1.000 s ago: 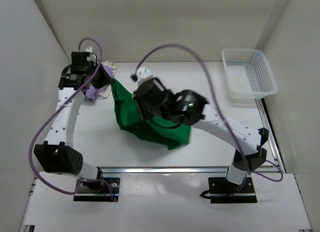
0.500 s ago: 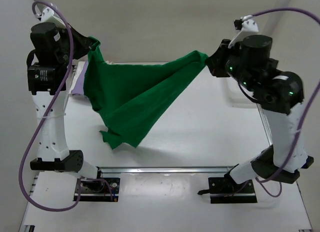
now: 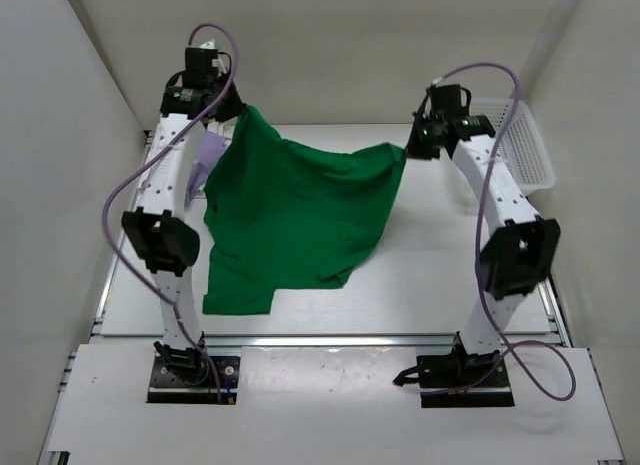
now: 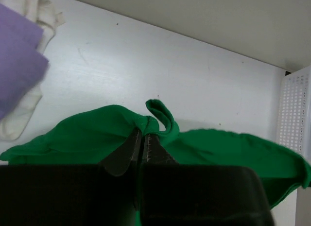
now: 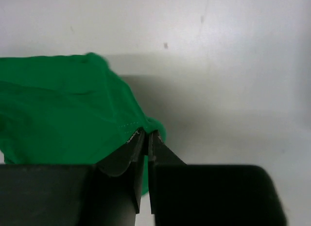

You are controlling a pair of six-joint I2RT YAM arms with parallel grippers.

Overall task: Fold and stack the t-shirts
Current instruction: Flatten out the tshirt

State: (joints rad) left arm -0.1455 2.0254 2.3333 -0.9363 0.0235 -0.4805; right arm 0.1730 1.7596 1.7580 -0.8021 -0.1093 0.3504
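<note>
The green t-shirt (image 3: pixel 290 220) hangs spread between both arms over the table (image 3: pixel 430 275); the left gripper (image 4: pixel 142 138) pinches one top corner and the right gripper (image 5: pixel 146 138) the other, each pair of fingers pressed tight on cloth. At far left the lavender t-shirt (image 4: pixel 17 65) lies on the cream t-shirt (image 4: pixel 26 99) — half hidden from above by the left arm; the white basket (image 3: pixel 535 155) sits far right, behind the right arm.

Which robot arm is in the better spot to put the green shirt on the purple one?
Probably the left. Both grippers pinch the green t-shirt, but the left gripper hangs right beside the purple t-shirt, while the right gripper is across the table by the basket.
</note>
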